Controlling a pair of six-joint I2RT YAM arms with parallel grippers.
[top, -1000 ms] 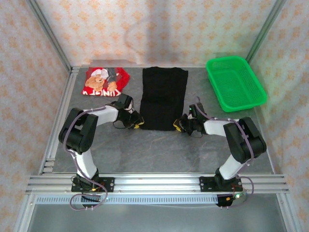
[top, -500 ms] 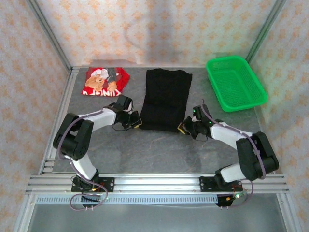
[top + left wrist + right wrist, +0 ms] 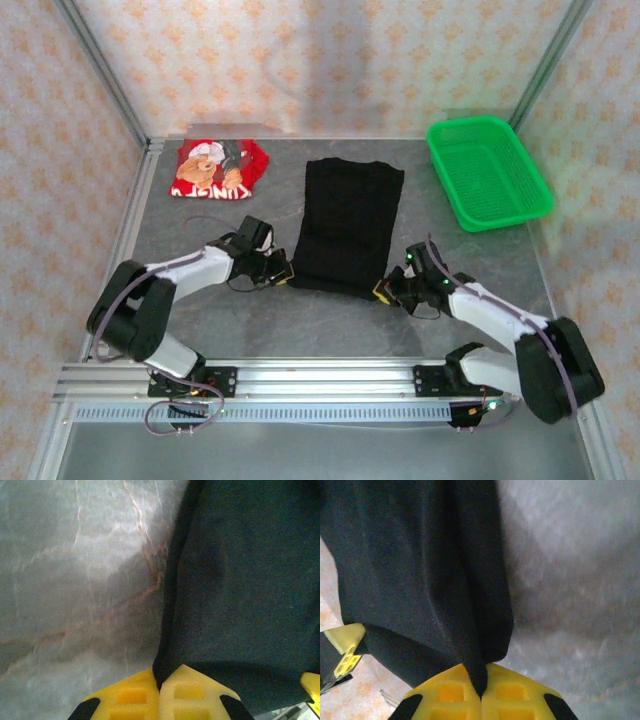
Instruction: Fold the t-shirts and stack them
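The black t-shirt (image 3: 348,225) lies as a long folded strip in the middle of the table. My left gripper (image 3: 284,275) is shut on its near left corner, where black cloth (image 3: 240,580) runs into the yellow fingers (image 3: 130,697). My right gripper (image 3: 384,290) is shut on the near right corner, and black fabric (image 3: 420,570) is pinched between its yellow pads (image 3: 515,692). The red t-shirt (image 3: 213,168) with the cartoon print lies folded at the back left, away from both grippers.
A green mesh basket (image 3: 487,170) stands at the back right corner. Aluminium frame rails (image 3: 320,378) run along the near edge and up the left side. Grey tabletop (image 3: 330,325) shows between the arms.
Both grippers closed on the black shirt's near corners and drew toward the near edge, dragging the shirt with them. The arms have drawn back with their elbows swung outward.
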